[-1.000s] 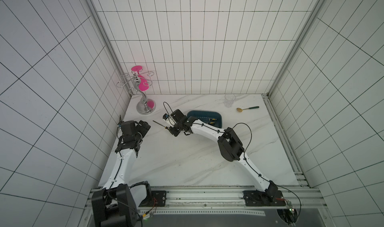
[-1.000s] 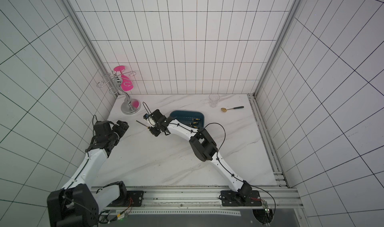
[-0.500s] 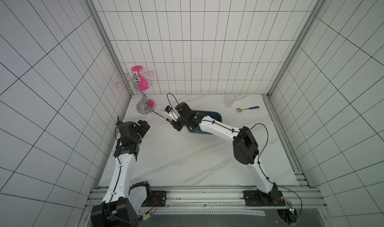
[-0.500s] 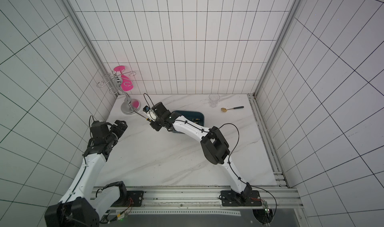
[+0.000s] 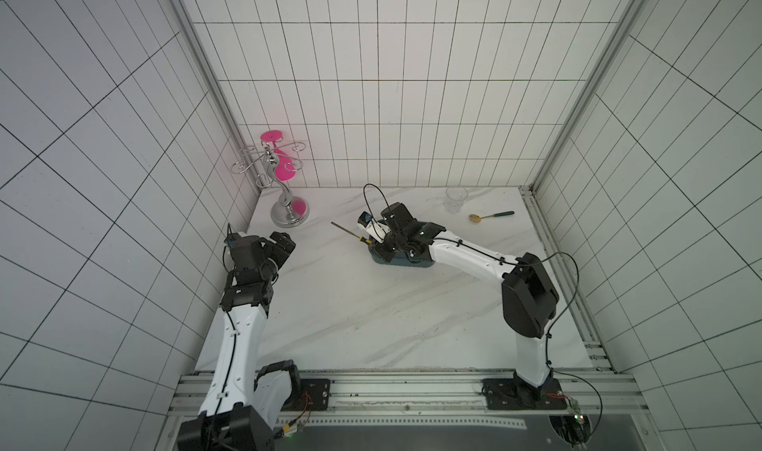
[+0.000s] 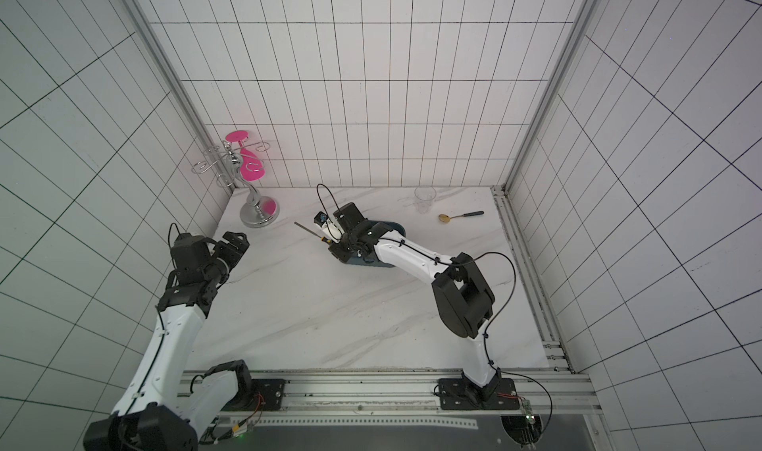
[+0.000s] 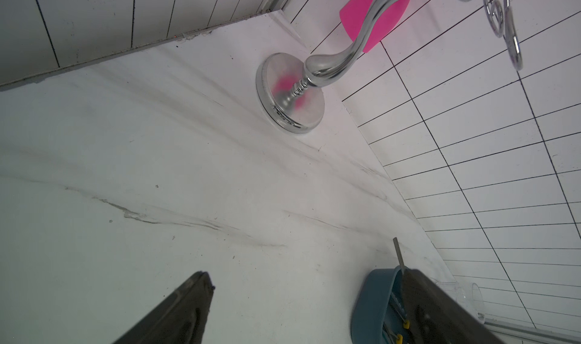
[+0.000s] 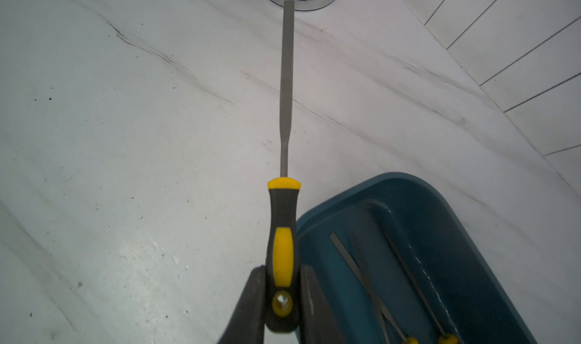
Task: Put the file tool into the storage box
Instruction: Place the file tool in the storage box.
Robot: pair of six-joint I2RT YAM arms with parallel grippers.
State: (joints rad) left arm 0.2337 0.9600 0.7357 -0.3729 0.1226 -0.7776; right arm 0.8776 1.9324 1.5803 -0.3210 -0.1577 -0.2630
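File tool (image 8: 284, 163) is clamped by its black-and-yellow handle between the closed right jaws. Its grey blade projects straight ahead of them, raised off the tabletop (image 8: 125, 169). The storage box (image 8: 465, 226) rests on the tabletop just beside and below the right jaws. The held file is outside the box, its handle passing just beside 1 rounded corner. 3 further files (image 8: 355, 263) lie inside the box. A chrome stand (image 5: 290, 216) is ahead of the blade tip. The left jaws are spread wide open with nothing between them, over bare tabletop, well apart from the right jaws.
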